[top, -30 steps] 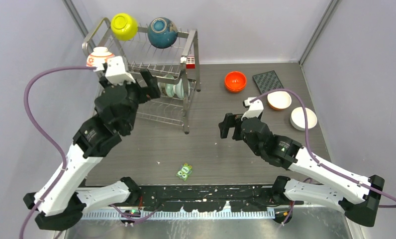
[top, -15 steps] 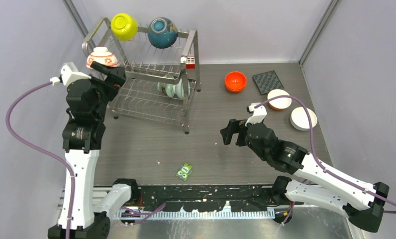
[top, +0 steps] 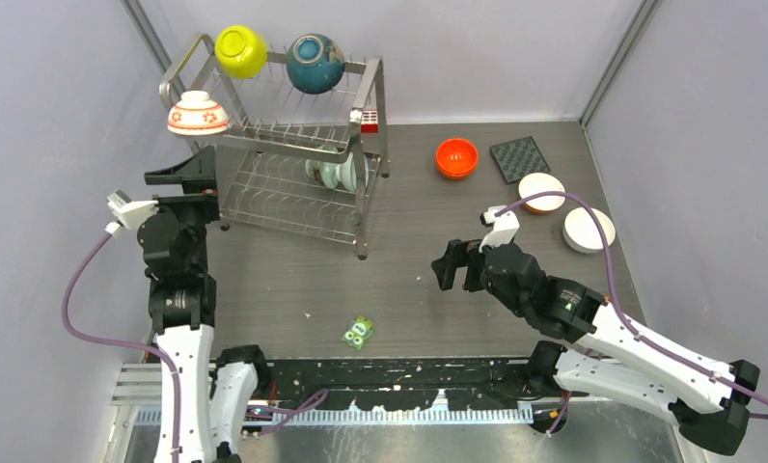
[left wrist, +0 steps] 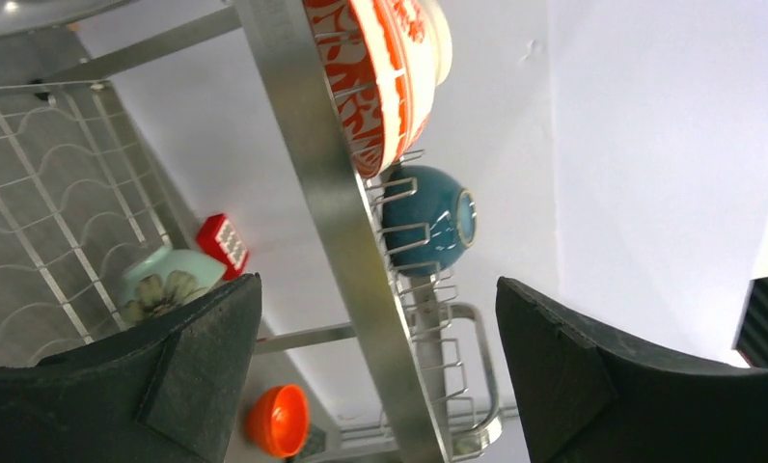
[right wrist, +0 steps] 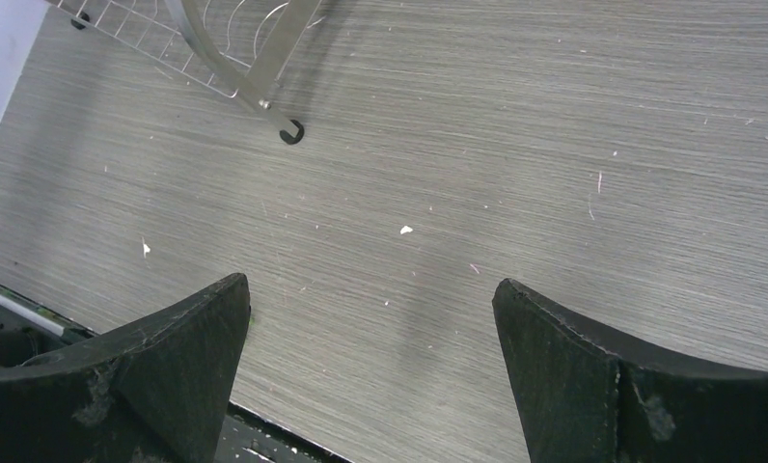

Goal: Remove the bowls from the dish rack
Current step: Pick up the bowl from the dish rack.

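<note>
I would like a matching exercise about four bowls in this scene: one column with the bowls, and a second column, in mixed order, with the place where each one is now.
Bowls:
1. yellow bowl
2. flowered bowl
3. pale green bowl
4. orange bowl

Places:
A. on the table, right of the rack
B. lower shelf of the rack
C. top shelf, far edge, beside the blue bowl
D. top shelf, near left corner

Pairs: 1-C, 2-D, 3-B, 4-A
</note>
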Tool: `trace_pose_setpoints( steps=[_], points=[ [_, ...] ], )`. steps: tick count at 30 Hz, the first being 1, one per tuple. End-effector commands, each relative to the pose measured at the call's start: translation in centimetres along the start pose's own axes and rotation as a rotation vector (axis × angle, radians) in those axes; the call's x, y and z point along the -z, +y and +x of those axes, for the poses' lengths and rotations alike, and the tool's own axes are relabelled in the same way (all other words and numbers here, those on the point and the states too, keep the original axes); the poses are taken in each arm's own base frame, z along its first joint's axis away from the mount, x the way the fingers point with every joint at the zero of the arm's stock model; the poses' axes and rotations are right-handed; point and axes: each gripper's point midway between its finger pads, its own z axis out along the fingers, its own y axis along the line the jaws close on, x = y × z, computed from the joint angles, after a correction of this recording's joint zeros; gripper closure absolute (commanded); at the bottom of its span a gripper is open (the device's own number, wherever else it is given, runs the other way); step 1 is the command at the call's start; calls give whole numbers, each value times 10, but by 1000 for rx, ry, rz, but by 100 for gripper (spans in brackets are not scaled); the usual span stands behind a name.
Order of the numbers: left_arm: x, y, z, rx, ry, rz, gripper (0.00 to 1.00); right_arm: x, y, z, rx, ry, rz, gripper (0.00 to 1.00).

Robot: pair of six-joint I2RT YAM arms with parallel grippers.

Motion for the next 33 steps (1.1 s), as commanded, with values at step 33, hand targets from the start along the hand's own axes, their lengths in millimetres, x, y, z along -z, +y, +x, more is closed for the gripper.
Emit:
trace_pose_setpoints(
  steps=[33],
  points=[
    [-21,-37,-45,-54,-154,55,28,0,7,-7,-1,-25,-31,0]
  ],
)
